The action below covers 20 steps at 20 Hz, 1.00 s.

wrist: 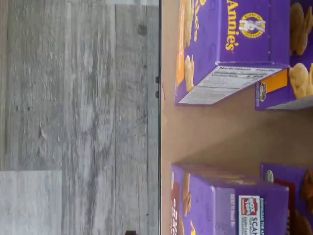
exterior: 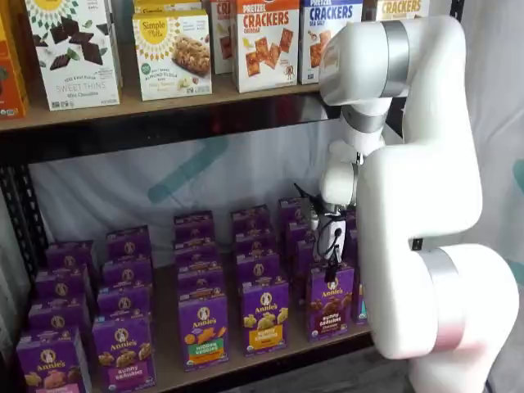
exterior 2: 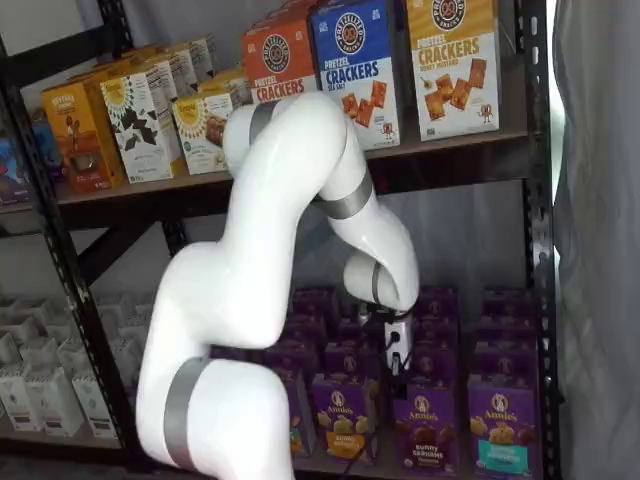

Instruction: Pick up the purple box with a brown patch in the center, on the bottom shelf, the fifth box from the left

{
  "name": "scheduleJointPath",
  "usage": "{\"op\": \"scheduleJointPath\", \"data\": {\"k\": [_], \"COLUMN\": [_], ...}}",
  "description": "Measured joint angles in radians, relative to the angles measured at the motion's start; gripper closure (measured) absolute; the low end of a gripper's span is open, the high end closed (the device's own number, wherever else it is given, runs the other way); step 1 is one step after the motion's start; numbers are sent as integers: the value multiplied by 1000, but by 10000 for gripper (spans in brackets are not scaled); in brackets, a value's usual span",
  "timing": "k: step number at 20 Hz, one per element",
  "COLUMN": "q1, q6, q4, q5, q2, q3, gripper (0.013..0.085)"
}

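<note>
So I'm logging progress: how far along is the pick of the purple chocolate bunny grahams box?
Done: the arm has reached in at the bottom shelf. In hand: the gripper hangs just above the purple box, nothing held; whether the jaws are open can't be made out. Left: lowering, closing, lifting out.

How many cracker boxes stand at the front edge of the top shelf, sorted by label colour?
Orange cracker box: 1
Blue cracker box: 1
Yellow cracker box: 1
Total: 3
Boxes standing behind these are not counted.
</note>
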Motion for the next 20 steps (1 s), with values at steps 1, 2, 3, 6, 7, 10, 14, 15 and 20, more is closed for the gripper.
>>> {"op": "scheduleJointPath", "data": {"k": [1, 2, 3, 6, 7, 10, 14, 15, 20], "q1": [-5, -15, -25, -41, -44, -52, -56, -56, -57], "q6": [13, 27, 33, 30, 27, 32, 63, 73, 120], "q4": [-18, -41, -56, -70, -70, -85, -126, -137, -192], "q5": [40, 92, 124, 147, 151, 158, 166, 165, 149], "q2": [8, 25, 45, 78, 87, 112, 146, 155, 194], "q3": [-23, -63, -97, -149, -162, -197, -234, -242, -266], "gripper": [130, 130, 130, 130, 130, 130, 130, 130, 130]}}
